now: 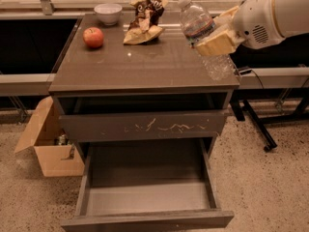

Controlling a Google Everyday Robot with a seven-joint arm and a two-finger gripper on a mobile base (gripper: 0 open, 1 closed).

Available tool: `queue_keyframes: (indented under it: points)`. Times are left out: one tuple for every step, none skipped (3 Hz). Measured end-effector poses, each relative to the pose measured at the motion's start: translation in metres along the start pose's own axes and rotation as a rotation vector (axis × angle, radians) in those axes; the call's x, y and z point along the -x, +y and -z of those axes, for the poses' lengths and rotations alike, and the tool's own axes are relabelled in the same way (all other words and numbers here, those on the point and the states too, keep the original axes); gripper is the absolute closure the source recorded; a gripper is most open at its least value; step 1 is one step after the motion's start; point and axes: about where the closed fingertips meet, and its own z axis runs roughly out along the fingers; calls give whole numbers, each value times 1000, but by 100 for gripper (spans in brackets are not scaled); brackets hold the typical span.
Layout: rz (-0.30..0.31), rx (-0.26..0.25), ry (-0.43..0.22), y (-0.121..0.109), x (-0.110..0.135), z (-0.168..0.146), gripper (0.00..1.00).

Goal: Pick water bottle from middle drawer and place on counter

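Note:
The water bottle (199,29) is clear plastic with a white cap. It hangs tilted, cap up and to the left, above the right side of the counter (140,62). My gripper (217,37) is shut on the bottle's middle, reaching in from the right, with tan pads on either side of it. The bottle's lower end (218,66) reaches down to the counter's right edge; I cannot tell if it touches. The middle drawer (147,192) is pulled out and its grey floor is bare.
A red apple (93,37), a white bowl (108,12) and a crumpled snack bag (145,21) sit at the back of the counter. The drawer front above has pale scratch marks (164,127). An open cardboard box (48,144) stands on the floor at left. A black stand base (260,129) is at right.

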Motion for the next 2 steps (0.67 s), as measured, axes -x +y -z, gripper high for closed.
queue_keyframes:
  points:
    - [0,0,0,0,0,0,100]
    - [8,20,15,-14,3,-17,100]
